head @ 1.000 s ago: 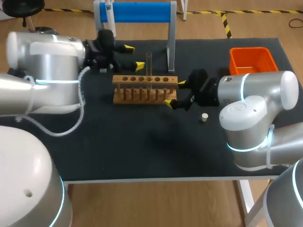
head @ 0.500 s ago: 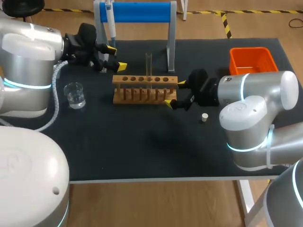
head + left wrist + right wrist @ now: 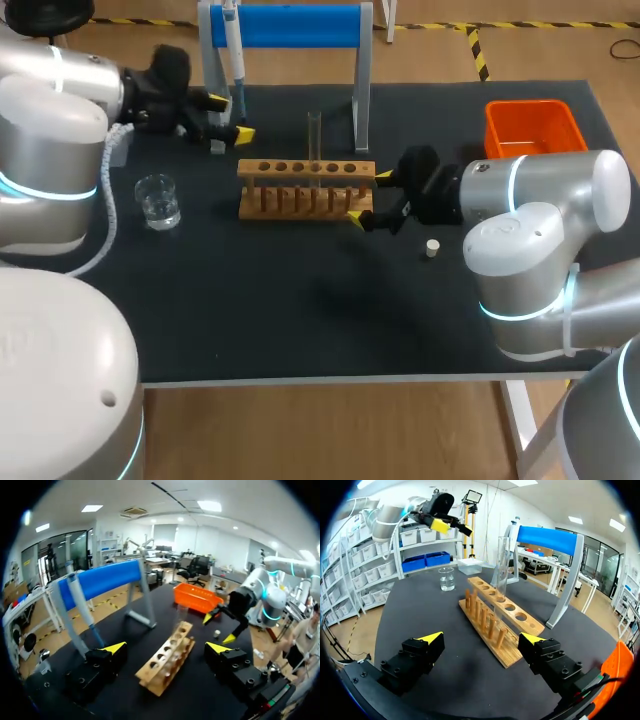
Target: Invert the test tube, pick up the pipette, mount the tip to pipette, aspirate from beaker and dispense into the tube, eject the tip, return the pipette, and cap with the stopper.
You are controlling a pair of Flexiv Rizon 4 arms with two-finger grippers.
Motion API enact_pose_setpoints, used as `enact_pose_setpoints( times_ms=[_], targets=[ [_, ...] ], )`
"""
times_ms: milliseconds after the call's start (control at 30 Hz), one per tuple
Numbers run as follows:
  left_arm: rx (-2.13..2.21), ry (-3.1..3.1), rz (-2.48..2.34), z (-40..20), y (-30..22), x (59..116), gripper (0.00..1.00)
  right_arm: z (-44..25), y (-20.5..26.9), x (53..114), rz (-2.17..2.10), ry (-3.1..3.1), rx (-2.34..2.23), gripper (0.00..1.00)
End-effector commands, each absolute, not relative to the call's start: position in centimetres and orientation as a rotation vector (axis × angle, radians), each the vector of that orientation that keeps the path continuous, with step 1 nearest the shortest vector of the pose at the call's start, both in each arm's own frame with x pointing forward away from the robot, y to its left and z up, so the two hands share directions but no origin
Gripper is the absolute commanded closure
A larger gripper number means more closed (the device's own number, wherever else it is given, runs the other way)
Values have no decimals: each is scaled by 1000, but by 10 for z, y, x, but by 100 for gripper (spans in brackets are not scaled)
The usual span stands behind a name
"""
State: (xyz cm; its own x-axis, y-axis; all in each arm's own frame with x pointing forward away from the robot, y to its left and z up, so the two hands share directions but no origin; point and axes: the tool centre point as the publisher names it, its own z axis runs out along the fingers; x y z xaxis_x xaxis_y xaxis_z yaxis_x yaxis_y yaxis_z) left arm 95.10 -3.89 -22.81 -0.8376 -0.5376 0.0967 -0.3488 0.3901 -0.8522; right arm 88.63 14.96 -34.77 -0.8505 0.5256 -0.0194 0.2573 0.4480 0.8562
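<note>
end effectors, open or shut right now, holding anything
Left end effector: open, holding nothing.
Right end effector: open, holding nothing.

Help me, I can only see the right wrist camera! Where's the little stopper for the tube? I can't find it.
Observer: The stopper sits on the table on the near side of your right gripper. It's past the right end of the rack and not touching it.
Operator: Is the other gripper holding the pipette?
Observer: No. The left gripper is open. The pipette hangs on the blue stand, just beyond one finger and not between the two.
Operator: What's the orange thing at the edge?
Observer: It's an orange bin at the table's far right corner.
</note>
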Motion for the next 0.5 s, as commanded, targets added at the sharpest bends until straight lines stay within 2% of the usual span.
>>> enact_pose_setpoints(
  times_ms=[33,500],
  targets=[
    [-887,2392,-1361,-228,-5,942,0,-348,149,886,1358,2420,674,0],
    [-1371,2091,-1014,-253,145,929,0,-348,149,886,1358,2420,674,0]
  ],
)
